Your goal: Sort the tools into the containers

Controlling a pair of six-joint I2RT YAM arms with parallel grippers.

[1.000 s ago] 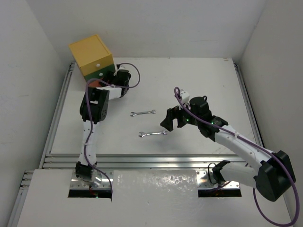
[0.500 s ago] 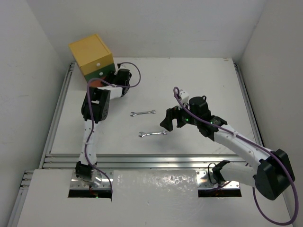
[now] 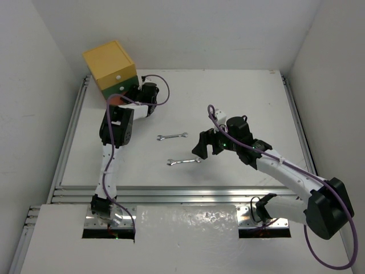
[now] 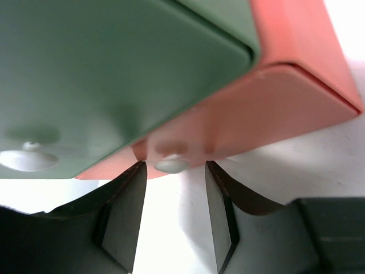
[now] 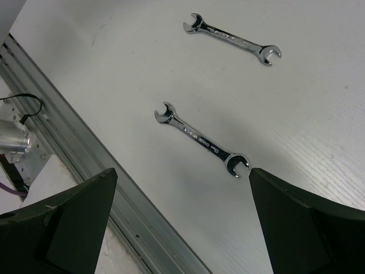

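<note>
Two wrenches (image 3: 172, 136) (image 3: 183, 161) lie on the table (image 3: 245, 91); three drawers (image 3: 111, 67) stand stacked.

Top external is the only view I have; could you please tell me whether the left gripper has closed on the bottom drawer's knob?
Observer: Not yet. The left wrist view shows the left gripper open, one finger either side of the white knob on the orange-red drawer, with a gap on each side.
Operator: Thank you. Is the right gripper holding anything?
Observer: No. The right wrist view shows the right gripper open and empty, facing the nearer wrench, which lies flat on the table.
</note>
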